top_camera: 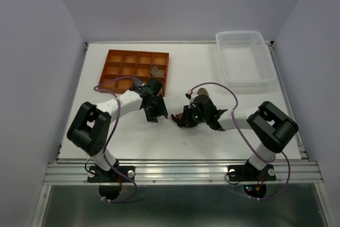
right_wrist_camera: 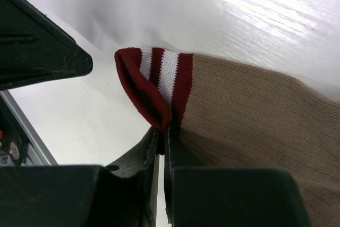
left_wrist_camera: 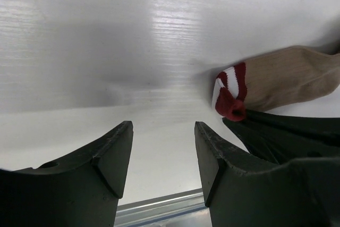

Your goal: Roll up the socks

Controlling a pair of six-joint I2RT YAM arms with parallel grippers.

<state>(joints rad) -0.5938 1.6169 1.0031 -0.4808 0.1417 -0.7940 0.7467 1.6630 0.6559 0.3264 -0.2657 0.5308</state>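
A tan-brown sock (right_wrist_camera: pixel 255 115) with a red-white striped cuff (right_wrist_camera: pixel 159 78) lies on the white table. My right gripper (right_wrist_camera: pixel 166 131) is shut on the red edge of that cuff. In the top view the right gripper (top_camera: pixel 180 120) sits mid-table, with the sock (top_camera: pixel 203 95) mostly hidden under it. The sock's cuff shows in the left wrist view (left_wrist_camera: pixel 231 91). My left gripper (left_wrist_camera: pixel 163 150) is open and empty, just left of the sock; in the top view it (top_camera: pixel 156 112) faces the right gripper. A grey sock (top_camera: pixel 157 70) lies in the orange tray.
An orange compartment tray (top_camera: pixel 127 62) stands at the back left. A white plastic basket (top_camera: pixel 244 57) stands at the back right. The table's metal front rail (top_camera: pixel 180 171) runs along the near edge.
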